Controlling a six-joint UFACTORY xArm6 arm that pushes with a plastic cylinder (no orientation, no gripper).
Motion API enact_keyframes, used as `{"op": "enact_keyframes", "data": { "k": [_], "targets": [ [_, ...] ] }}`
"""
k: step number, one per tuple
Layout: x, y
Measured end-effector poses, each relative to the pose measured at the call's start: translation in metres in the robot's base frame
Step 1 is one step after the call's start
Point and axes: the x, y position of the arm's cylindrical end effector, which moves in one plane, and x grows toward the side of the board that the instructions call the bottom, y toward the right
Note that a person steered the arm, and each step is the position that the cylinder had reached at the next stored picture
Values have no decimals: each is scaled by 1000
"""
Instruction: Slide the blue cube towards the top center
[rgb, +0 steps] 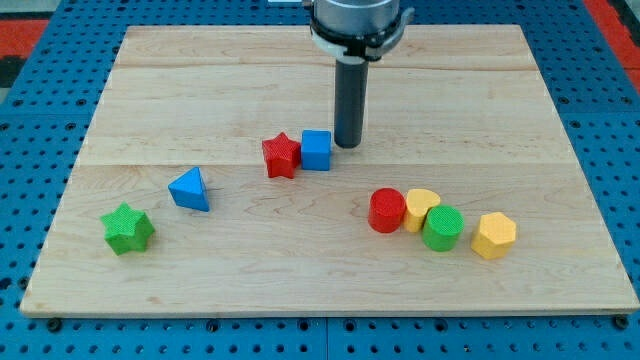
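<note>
While my tip (348, 146) rests on the counter (480, 110), it stands just beside the blue cube (316, 150), at the cube's right side in the view and slightly toward the view's top; whether they touch, I cannot tell. This tool is a plain rod with nothing to open or close. Touching the cube's left side is a red star (281, 155). Toward the view's lower left sit a blue triangle (190, 189) and a green star (127, 229). At lower right, a red cylinder (386, 211), yellow heart (420, 209), green cylinder (442, 228) and yellow hexagon (493, 235) form a row. No writing can be read anywhere.
</note>
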Motion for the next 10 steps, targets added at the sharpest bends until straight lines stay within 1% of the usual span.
{"op": "enact_keyframes", "data": {
  "k": [1,2,3,4,5,6,7,8,9,10],
  "targets": [
    [31,54],
    [57,72],
    [57,72],
    [59,61],
    [69,21],
    [78,5],
    [75,-12],
    [81,-20],
    [34,-32],
    [42,-30]
  ]
}}
